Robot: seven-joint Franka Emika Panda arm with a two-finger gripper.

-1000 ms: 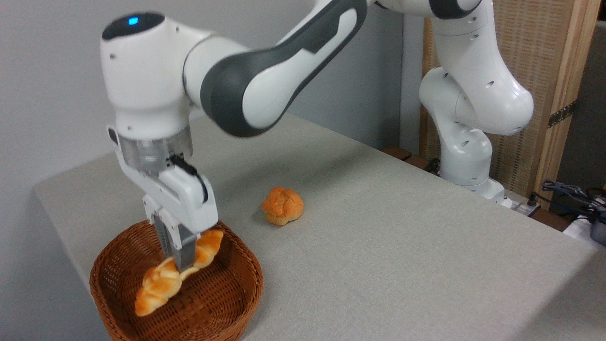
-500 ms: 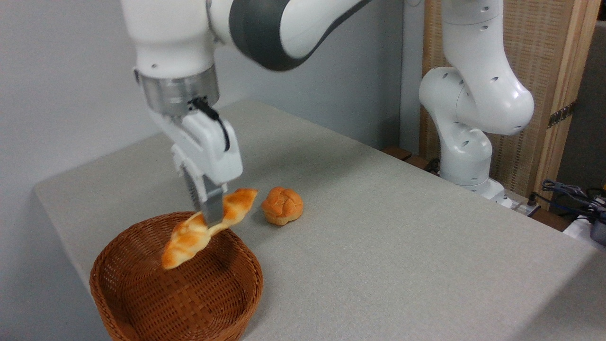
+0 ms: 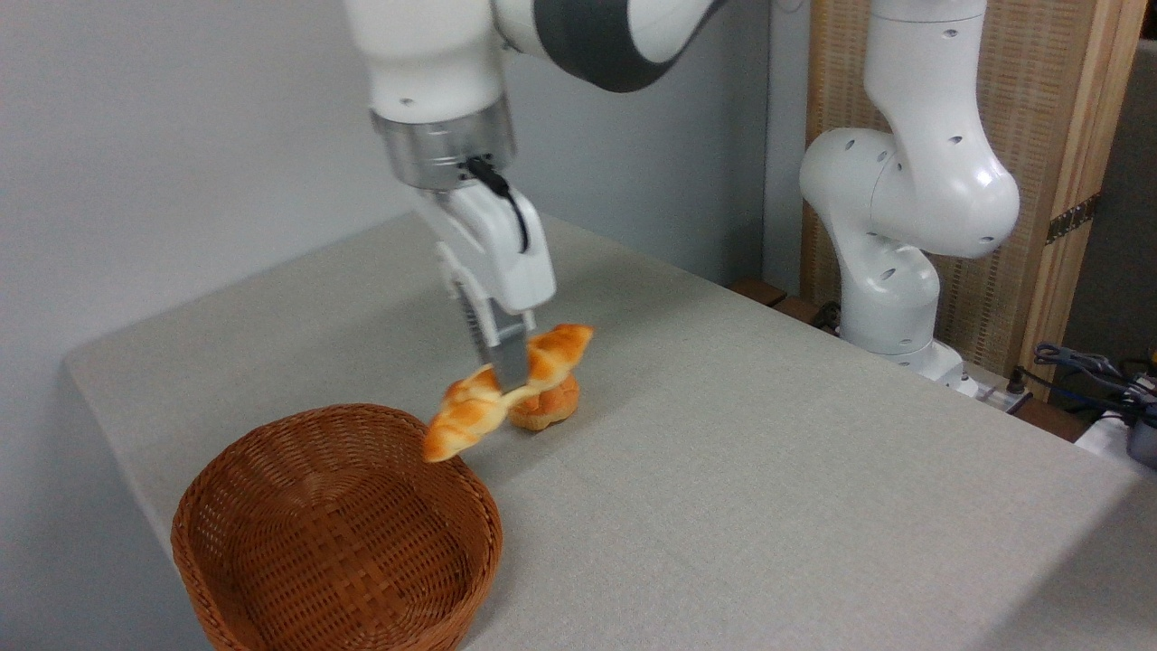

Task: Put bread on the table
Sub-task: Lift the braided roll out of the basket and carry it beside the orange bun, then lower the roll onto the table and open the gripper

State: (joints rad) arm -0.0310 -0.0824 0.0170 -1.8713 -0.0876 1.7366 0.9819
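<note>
The bread (image 3: 472,418), a long braided golden-orange loaf, hangs tilted in the air above the table (image 3: 768,470), its low end over the rim of the wicker basket. My gripper (image 3: 509,378) is shut on the loaf's middle, fingers pointing down. The loaf's upper right end overlaps the small round bun behind it.
A brown wicker basket (image 3: 334,533) stands at the table's front left with nothing visible inside. A small round orange bun (image 3: 548,409) lies on the table, partly hidden by the loaf. The arm's white base (image 3: 890,271) stands at the back right; cables (image 3: 1085,371) lie at the right edge.
My gripper has lifted the bread out of the basket and carried it up and to the right, from inside the basket to in front of the round bun.
</note>
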